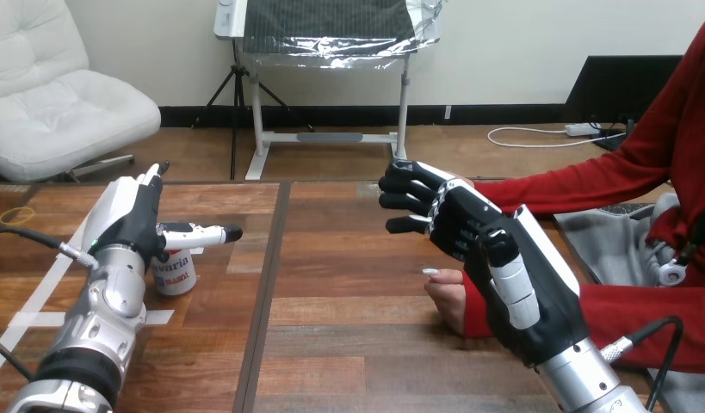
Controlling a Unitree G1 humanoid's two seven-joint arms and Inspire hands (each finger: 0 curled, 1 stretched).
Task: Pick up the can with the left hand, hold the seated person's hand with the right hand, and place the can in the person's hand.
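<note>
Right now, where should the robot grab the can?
Round its middle, coming from the left. The can stands upright, so its curved side suits wrapping fingers, and the left hand is open beside it on that side.

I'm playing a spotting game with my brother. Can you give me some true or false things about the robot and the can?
1. The can stands upright on the table. True.
2. The can is already in the person's hand. False: it is on the table, next to the left hand.
3. The left hand is curled tight round the can. False: its fingers are straight, and the can stands beside it.
4. The right hand is close to the person's hand and far from the can. True.
</note>
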